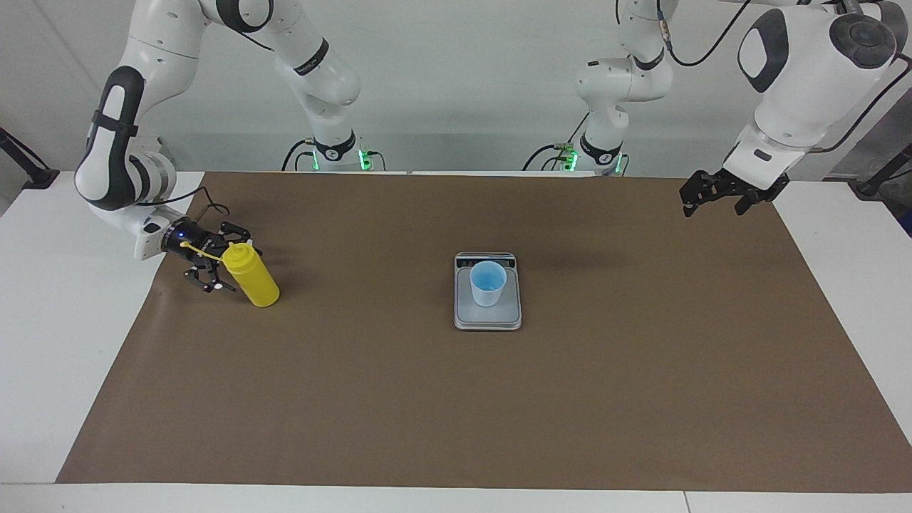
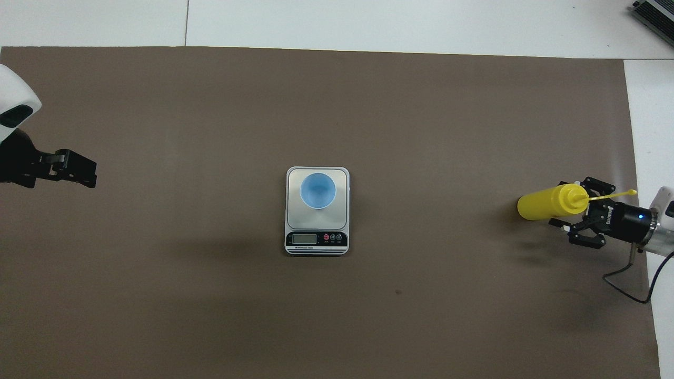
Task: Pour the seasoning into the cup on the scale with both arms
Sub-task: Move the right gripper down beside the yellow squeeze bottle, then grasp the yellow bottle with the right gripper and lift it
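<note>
The bottle (image 1: 251, 274) is standing at the right arm's end of the mat (image 1: 456, 399), its nozzle end lying just between the spread fingers of the right gripper (image 1: 226, 258). The cup (image 1: 488, 283) is sitting on the scale (image 1: 488, 319). The left gripper (image 1: 712, 198) is waiting, fingers apart.

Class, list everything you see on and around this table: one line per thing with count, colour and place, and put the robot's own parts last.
Bottle: one, yellow, standing on the mat at the right arm's end.
Cup: one, light blue, upright on the scale.
Scale: one, silver-grey, mid-mat, display end toward the robots.
Mat: one, brown, covering most of the table.
Table: one, white.
Right pincer: one, black, open, low beside the bottle's top.
Left pincer: one, black, open, waiting raised over the mat's edge at the left arm's end.
</note>
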Motion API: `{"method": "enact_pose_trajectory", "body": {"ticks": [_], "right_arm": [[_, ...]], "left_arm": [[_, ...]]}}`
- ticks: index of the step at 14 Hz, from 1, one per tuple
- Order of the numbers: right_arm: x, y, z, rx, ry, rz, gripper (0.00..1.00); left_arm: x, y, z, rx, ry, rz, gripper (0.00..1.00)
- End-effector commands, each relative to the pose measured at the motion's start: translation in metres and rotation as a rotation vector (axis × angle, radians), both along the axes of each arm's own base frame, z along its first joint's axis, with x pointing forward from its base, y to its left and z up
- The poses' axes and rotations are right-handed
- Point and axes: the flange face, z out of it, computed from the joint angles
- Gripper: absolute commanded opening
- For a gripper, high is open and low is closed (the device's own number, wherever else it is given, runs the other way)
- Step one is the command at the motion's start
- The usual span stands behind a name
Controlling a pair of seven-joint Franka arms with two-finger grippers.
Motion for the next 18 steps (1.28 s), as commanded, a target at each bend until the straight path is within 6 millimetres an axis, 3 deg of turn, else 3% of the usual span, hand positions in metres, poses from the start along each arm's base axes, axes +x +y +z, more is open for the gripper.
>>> {"method": "enact_pose_trajectory", "body": {"ticks": [1,15,18], "right_arm": [[0.004,0.002,-0.010,0.007,-0.030,-0.021,1.00],[0.011,0.022,-0.015,0.003,-0.027,-0.008,1.00],[0.013,0.022,-0.014,0.009,-0.031,-0.019,0.62]], "left_arm": [[-0.007,0.002,0.001,0.010,-0.013,0.001,1.00],[-0.007,0.003,0.000,0.011,-0.011,0.002,1.00],[-0.007,0.003,0.000,0.011,-0.011,0.002,1.00]]}}
